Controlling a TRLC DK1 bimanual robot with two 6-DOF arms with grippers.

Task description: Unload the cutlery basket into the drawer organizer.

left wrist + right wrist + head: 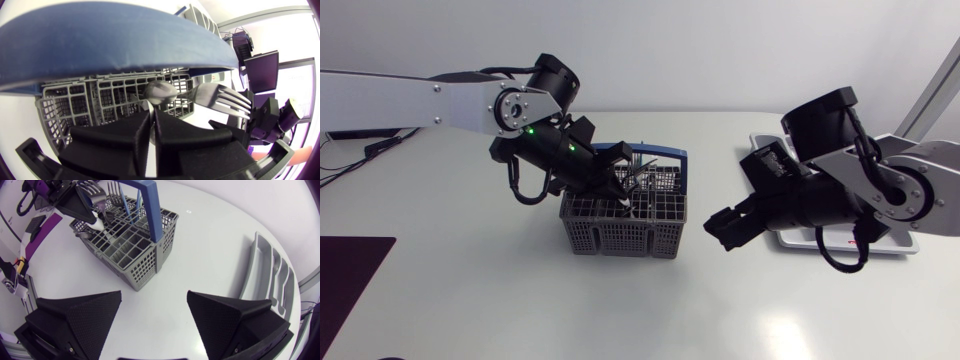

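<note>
Cutlery basket sits mid-desk; the left claw dips inside it, pinched nearly closed on a knife, with a fork just beside. The right claw hangs wide open and empty between basket and drawer organizer.

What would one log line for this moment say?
left hand: shut on knife in cutlery basket; right hand: open, over table; drawer organizer: visible slots bare
</note>
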